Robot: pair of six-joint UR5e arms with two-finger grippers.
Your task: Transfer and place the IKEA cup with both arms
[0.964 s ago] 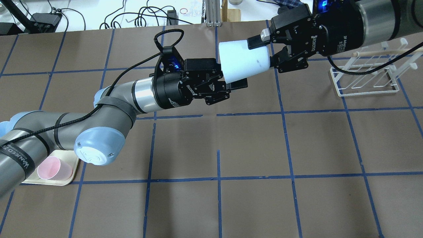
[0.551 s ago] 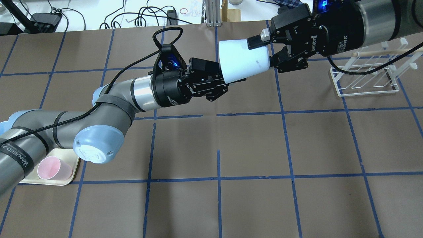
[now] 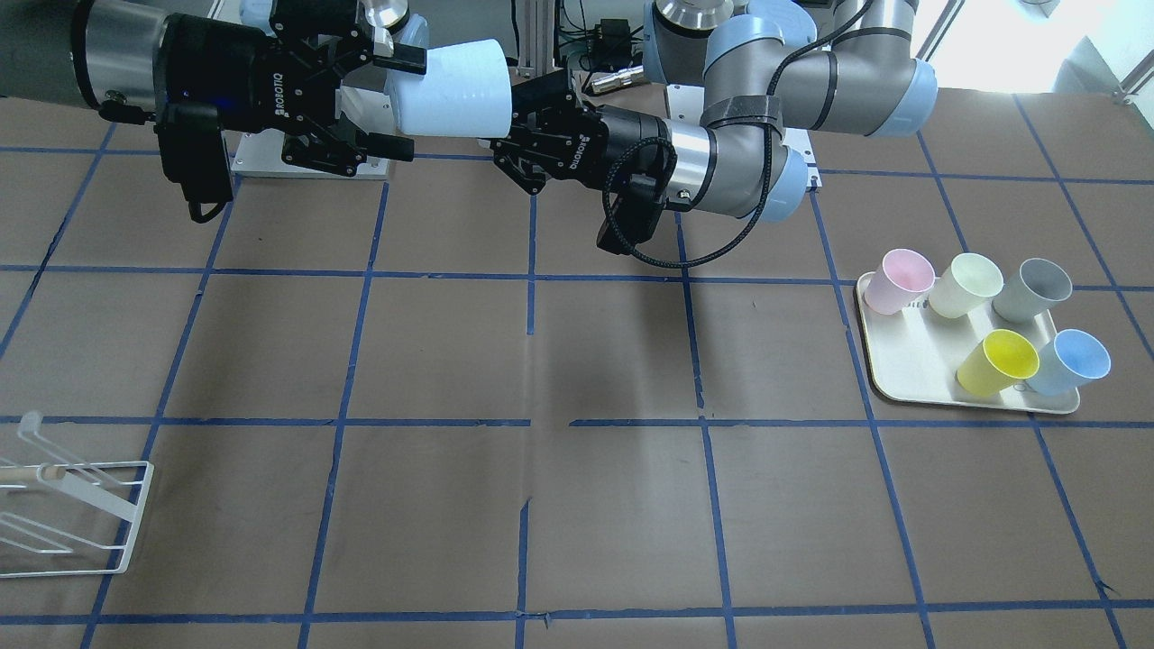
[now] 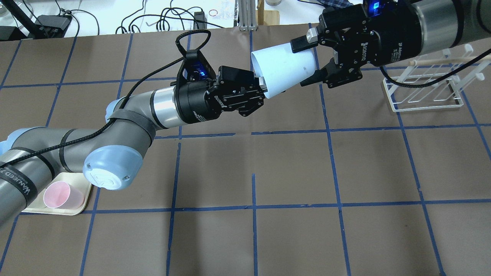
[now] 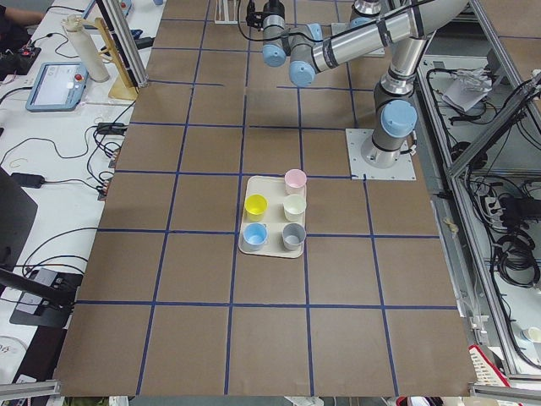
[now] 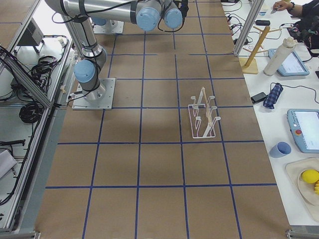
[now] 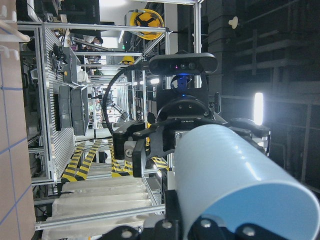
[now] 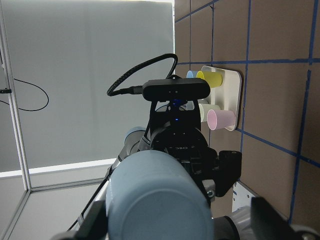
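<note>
two claws, one cup: we see the left gripper (image 4: 262, 82) clenched on the rim of the ikea cup (image 4: 285, 68), right gripper (image 4: 299, 64) splayed wide around its base.

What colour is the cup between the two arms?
Pale blue; the cup shows best in the front-facing view.

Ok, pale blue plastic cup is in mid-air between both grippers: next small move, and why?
Probably back the right gripper off the base of the pale blue plastic cup: its fingers look spread clear of the wall, while the left gripper is shut on the rim, so the left seems to carry it.
</note>
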